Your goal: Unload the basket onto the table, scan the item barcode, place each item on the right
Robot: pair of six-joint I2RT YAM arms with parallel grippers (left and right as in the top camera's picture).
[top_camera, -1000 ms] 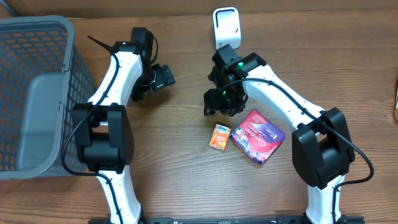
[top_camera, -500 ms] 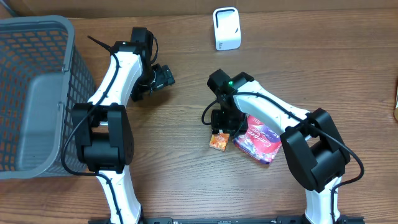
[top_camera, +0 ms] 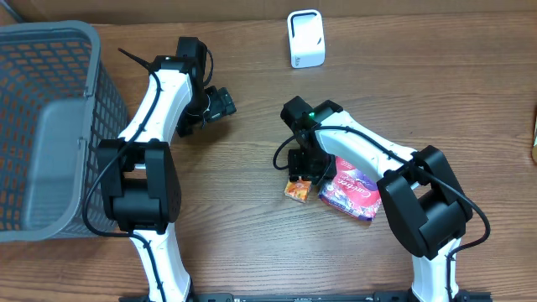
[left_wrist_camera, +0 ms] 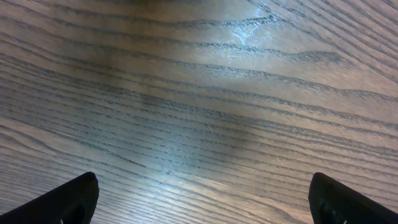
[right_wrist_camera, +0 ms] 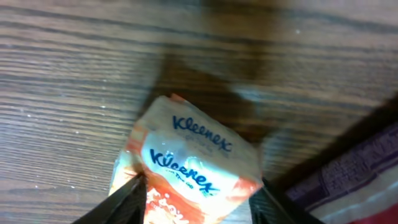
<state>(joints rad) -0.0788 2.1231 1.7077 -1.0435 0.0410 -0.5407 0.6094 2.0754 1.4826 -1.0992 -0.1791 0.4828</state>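
Note:
A small orange and white Kleenex tissue pack lies on the wooden table near the middle. My right gripper is down over it. In the right wrist view the two black fingers are at the left and right sides of the pack, and the right gripper is still closing on it. The white barcode scanner stands at the table's far edge. My left gripper hovers open over bare wood, holding nothing.
A purple packet lies right beside the tissue pack and shows at the right edge of the right wrist view. A grey mesh basket fills the left side of the table.
My right arm came forward from near the scanner and lowered onto the tissue pack. Its jaws have narrowed around the pack, which shifted slightly. The left arm has not moved.

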